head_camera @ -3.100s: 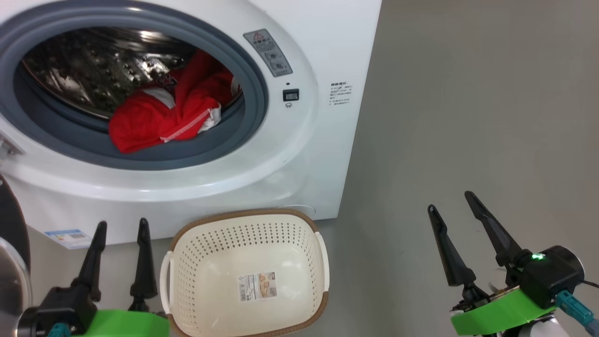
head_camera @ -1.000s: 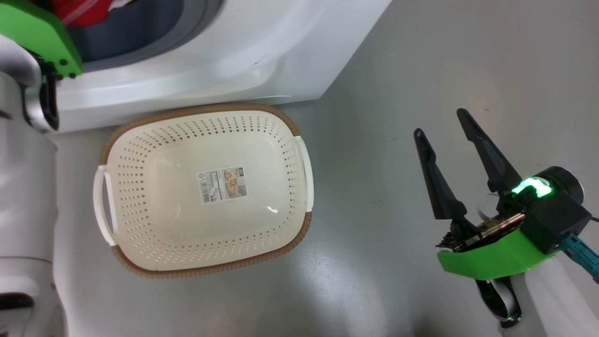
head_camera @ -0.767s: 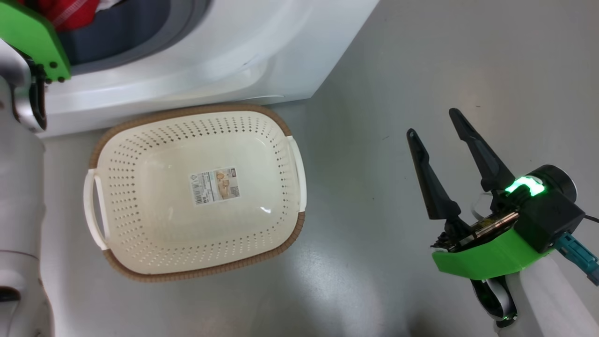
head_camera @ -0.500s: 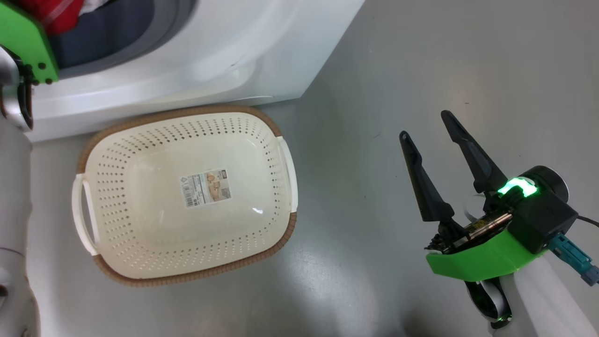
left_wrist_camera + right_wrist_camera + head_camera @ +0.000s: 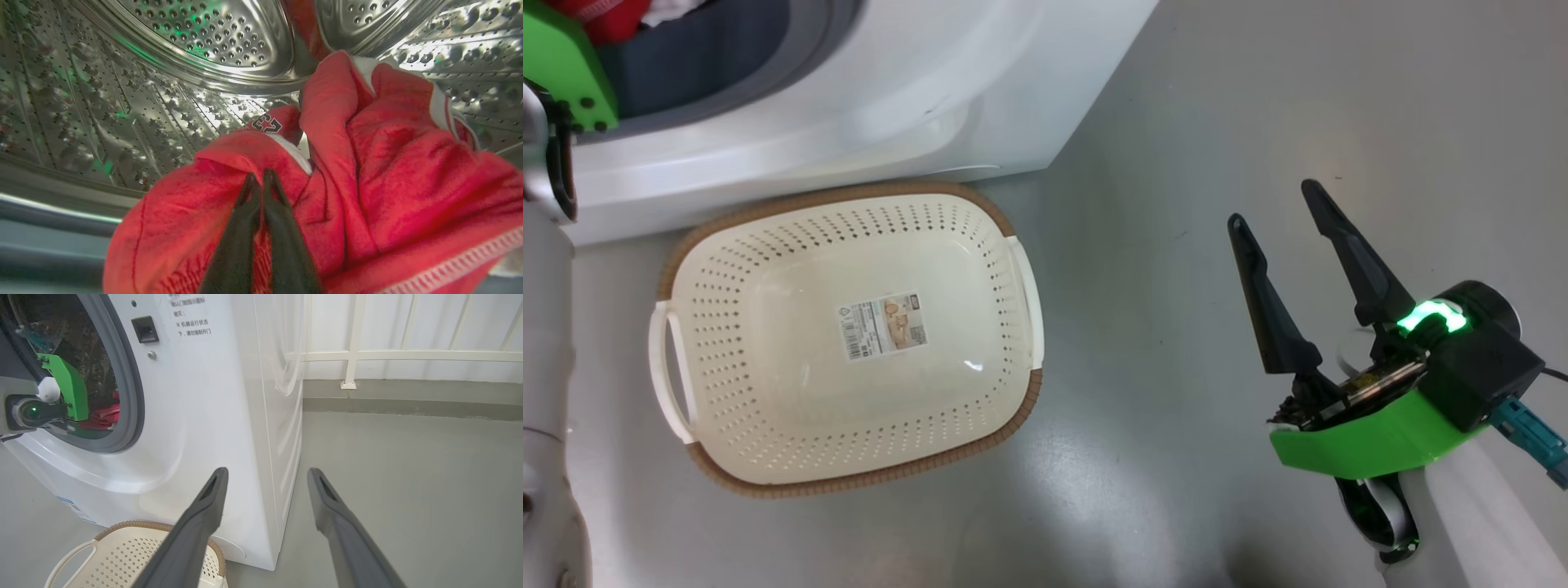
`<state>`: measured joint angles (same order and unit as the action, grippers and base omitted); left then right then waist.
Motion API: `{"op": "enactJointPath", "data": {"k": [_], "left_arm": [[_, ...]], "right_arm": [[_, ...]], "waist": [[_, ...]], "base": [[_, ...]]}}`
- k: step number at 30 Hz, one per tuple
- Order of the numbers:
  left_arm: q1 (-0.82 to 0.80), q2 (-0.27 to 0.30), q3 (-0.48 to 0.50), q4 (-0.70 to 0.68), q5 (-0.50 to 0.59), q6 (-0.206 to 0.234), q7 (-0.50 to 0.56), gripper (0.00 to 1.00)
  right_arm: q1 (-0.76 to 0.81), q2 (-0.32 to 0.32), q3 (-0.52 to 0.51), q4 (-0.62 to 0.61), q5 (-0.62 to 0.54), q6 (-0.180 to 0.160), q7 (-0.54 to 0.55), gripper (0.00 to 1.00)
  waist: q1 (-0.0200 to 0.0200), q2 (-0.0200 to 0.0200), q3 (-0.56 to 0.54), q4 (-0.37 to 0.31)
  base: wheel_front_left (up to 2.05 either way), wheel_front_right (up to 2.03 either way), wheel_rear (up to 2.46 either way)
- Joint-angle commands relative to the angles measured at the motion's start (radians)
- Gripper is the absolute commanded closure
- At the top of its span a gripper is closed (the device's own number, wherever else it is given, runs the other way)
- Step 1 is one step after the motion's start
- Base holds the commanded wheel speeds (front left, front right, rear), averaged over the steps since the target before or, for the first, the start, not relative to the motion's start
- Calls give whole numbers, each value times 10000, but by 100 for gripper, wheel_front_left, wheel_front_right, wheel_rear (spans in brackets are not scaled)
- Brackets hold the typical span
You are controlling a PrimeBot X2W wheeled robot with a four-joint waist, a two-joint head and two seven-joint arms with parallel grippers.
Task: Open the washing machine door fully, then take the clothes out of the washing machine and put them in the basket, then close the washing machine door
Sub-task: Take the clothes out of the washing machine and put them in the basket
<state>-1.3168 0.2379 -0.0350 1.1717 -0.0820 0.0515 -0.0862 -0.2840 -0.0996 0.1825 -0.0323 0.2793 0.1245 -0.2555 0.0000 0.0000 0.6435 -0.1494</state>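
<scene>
Your left gripper [image 5: 258, 176] is inside the drum [image 5: 196, 45]. Its fingers are pinched together on a fold of the red clothes [image 5: 392, 175], which lie heaped on the drum's lower wall at the mouth of the washer [image 5: 907, 98]. Your right gripper [image 5: 1274, 204] hangs over the smooth, glossy grey floor [image 5: 1176, 106], fingers spread wide and holding nothing. The basket [image 5: 849, 483] stands on that floor just beside the washer's front, well apart from the right gripper. Beyond the washer, a white railing [image 5: 355, 355] runs along a pale wall.
</scene>
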Motion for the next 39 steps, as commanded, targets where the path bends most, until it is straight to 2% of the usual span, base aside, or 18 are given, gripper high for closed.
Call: {"op": "enactJointPath", "data": {"k": [1, 5, 11, 20, 30, 39], "left_arm": [[85, 436, 102, -323, -122, -47, -432, 100], [381, 355, 189, -508, -344, -198, -1201, 100], [958, 283, 252, -1151, -572, -439, -1681, 100], [2110, 220, 366, -2986, -666, -407, -1751, 100], [4127, 83, 634, -5513, -713, -325, -1754, 100], [5536, -63, 622, -6891, -686, -220, -1755, 100]], "right_arm": [[-35, -7, 186, -204, -32, 62, -63, 0], [-47, -36, 144, -201, -45, 62, -63, 0], [-3, -58, 58, -212, -61, 62, -63, 0], [-21, -61, 75, -209, -86, 62, -63, 0], [138, -65, 31, -122, -87, 62, -63, 0], [405, -38, 33, 93, -49, 62, -63, 0]], "waist": [[0, 0, -42, 85], [0, 0, -154, 209], [0, 0, -355, 418], [0, 0, -725, 625], [0, 0, -1474, 702], [0, 0, -2246, 801]], "base": [[0, 0, 0], [0, 0, 0], [0, 0, 0], [0, 0, 0], [0, 0, 0], [0, 0, 0]]}}
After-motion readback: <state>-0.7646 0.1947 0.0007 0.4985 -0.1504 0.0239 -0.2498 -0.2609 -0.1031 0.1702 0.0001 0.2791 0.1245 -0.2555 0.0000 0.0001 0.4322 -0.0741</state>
